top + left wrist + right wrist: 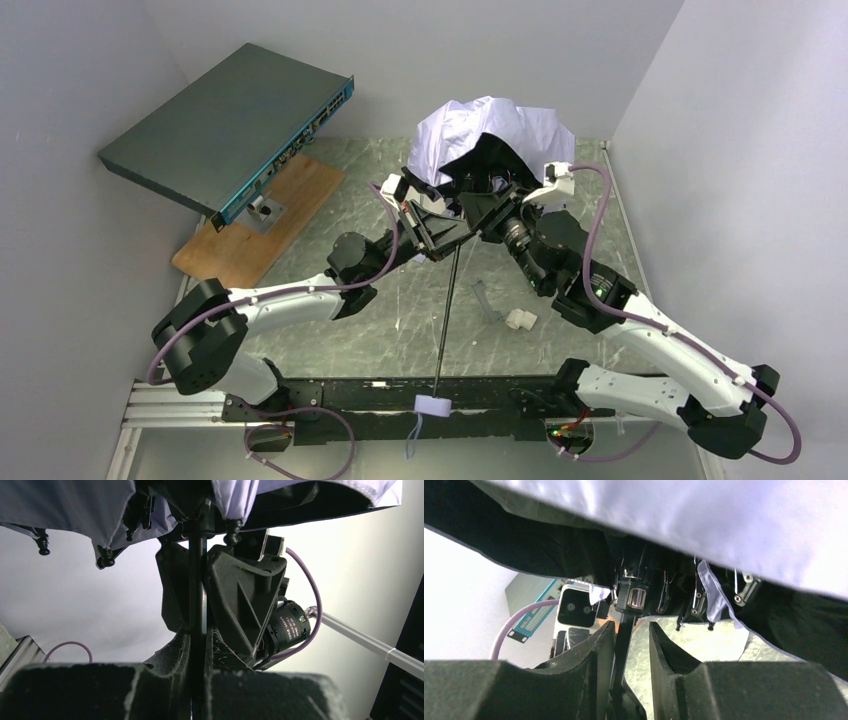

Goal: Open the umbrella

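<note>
Left claw [197, 637] tight around umbrella shaft [197, 580]

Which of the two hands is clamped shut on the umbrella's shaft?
The left hand, closed tight on the black shaft; the right hand only straddles it, with a gap showing.

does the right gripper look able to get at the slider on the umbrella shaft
Probably yes: the right gripper straddles the shaft with its jaws apart, and the slider sits just ahead, nothing in between.
</note>
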`<state>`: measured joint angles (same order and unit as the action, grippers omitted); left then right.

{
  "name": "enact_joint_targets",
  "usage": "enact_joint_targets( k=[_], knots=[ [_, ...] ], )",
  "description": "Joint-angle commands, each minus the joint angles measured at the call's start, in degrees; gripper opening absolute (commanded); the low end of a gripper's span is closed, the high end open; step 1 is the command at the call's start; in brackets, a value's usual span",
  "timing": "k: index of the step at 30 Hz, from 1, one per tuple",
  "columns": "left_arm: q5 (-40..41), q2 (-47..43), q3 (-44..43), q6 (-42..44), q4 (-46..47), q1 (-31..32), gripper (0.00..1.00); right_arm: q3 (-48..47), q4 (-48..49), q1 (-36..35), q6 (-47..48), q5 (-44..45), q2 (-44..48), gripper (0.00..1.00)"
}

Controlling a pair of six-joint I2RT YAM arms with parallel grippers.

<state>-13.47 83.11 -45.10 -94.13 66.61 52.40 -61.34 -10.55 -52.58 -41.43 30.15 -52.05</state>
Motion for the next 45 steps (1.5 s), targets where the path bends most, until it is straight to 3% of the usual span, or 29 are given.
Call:
enact_joint_targets(
  k=[1, 4, 14, 22, 35, 45],
  knots=[
    [-2.0, -1.9, -3.5, 1.5, 8.6, 0.7, 0.0, -2.2, 2.1, 0.5, 0.0, 1.8, -1.8, 0.33],
    [-3.6, -1.3, -4.9, 1.7, 8.6, 0.8, 0.0, -2.5, 2.3, 0.6, -0.3, 1.2, -2.7, 0.31],
    [-3.6, -3.7, -4.6, 4.9, 5.1, 1.5, 0.0, -3.4, 2.0, 2.0, 0.0, 5.1, -3.0, 0.1],
    [-3.2, -6.2, -4.9, 10.2, -1.2, 4.7, 0.0, -3.9, 5.6, 3.6, 2.5, 10.4, -2.6, 0.1],
    [1.4, -8.3, -5.0, 17.6, -11.4, 12.5, 0.0, -10.5, 6.7, 15.8, 4.8, 4.6, -6.6, 0.1],
    [4.7, -7.0, -7.8, 21.1, -16.0, 18.5, 0.0, -12.9, 13.1, 18.1, 7.5, 9.6, -10.1, 0.11]
  ],
)
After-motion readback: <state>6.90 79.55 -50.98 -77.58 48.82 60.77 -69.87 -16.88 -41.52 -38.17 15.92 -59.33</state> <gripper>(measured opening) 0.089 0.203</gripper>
